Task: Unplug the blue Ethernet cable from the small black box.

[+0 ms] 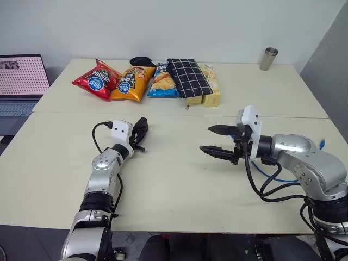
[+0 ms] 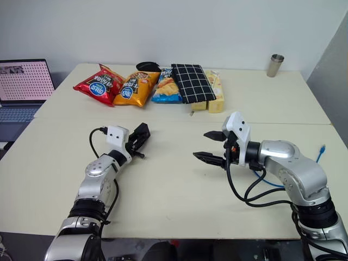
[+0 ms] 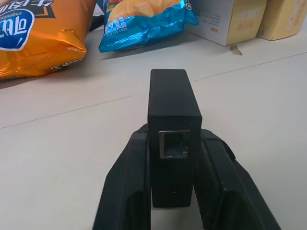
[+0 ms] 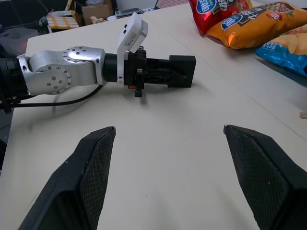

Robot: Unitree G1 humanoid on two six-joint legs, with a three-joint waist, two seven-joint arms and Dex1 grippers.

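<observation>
The small black box [image 3: 172,110] sits between the two fingers of my left gripper [image 1: 142,128], which is shut on it low over the table's left half. Its square port [image 3: 173,144] faces the wrist camera and has nothing in it. The right wrist view shows the same box [image 4: 182,71] at the end of the left arm. My right gripper [image 1: 205,138] hangs open and empty to the right of the box, pointing toward it, well apart from it. The blue Ethernet cable [image 2: 270,183] lies on the table behind my right arm, one end [image 2: 322,149] near the right edge.
Along the back lie red [image 1: 97,80], orange [image 1: 132,82] and blue [image 1: 162,80] snack bags, a checked pouch [image 1: 187,77] and yellow boxes [image 1: 212,92]. A metal cup [image 1: 268,58] stands far right. A laptop [image 1: 19,81] sits at the left.
</observation>
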